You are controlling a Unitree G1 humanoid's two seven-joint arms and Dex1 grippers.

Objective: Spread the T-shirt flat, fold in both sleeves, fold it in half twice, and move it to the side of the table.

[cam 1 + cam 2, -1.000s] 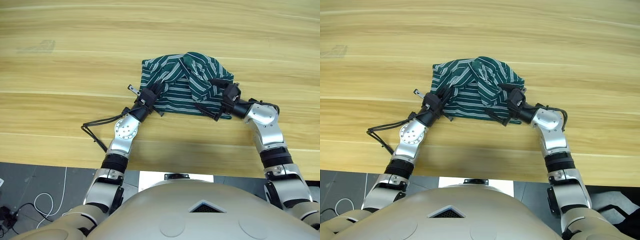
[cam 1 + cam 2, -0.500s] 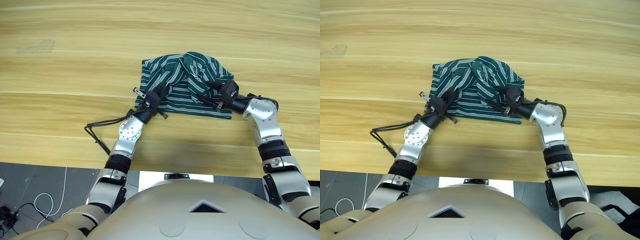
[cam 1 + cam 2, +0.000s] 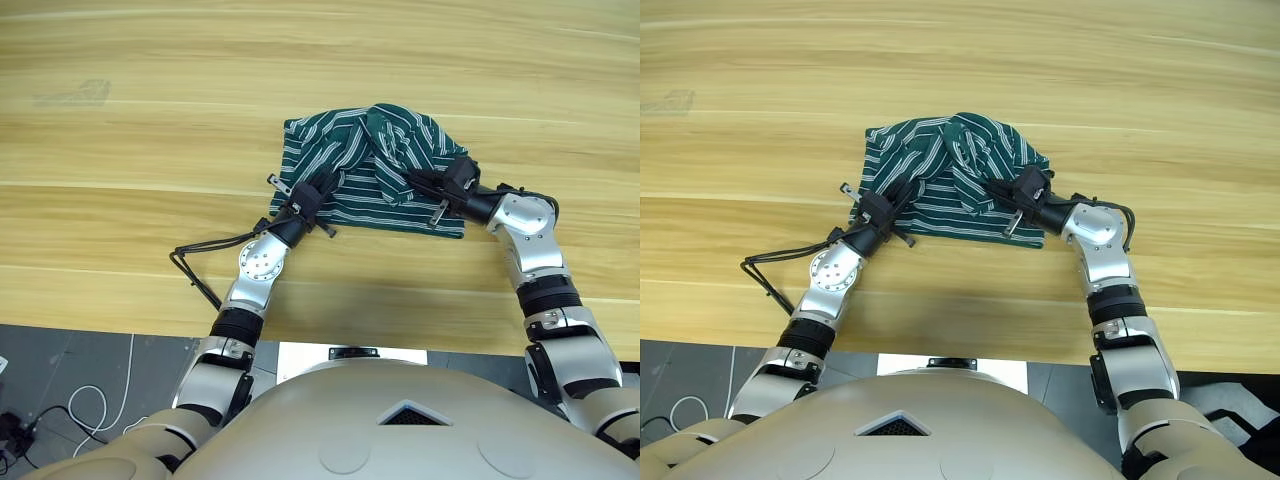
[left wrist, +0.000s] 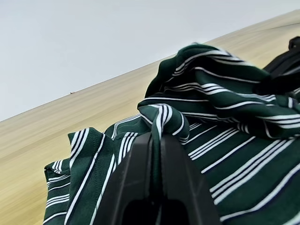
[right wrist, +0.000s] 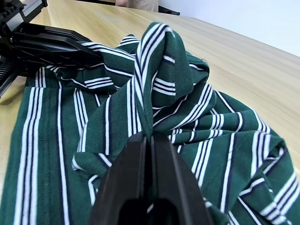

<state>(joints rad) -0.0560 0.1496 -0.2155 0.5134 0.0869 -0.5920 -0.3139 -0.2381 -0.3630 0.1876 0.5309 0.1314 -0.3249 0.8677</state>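
Note:
A dark green T-shirt with white stripes [image 3: 360, 170] lies bunched on the wooden table [image 3: 150, 130], near its front edge. My left gripper [image 3: 322, 183] is shut on a fold of cloth at the shirt's left front part; the pinched fold [image 4: 161, 117] rises between its black fingers [image 4: 136, 168]. On the shirt's right side my right gripper [image 3: 412, 180] is shut on another raised fold [image 5: 150, 75]. In the right wrist view the left gripper [image 5: 56, 44] lies across the cloth farther off.
Bare wood stretches to the left, right and far side of the shirt. A black cable [image 3: 195, 262] loops from my left arm over the table, short of its front edge. Beyond that edge lies dark floor with a white cord [image 3: 85, 405].
My right gripper has stayed in about the same place and gone from wide open to shut on a fold of the shirt. The left gripper crept a little to the right a second ago, then stayed put.

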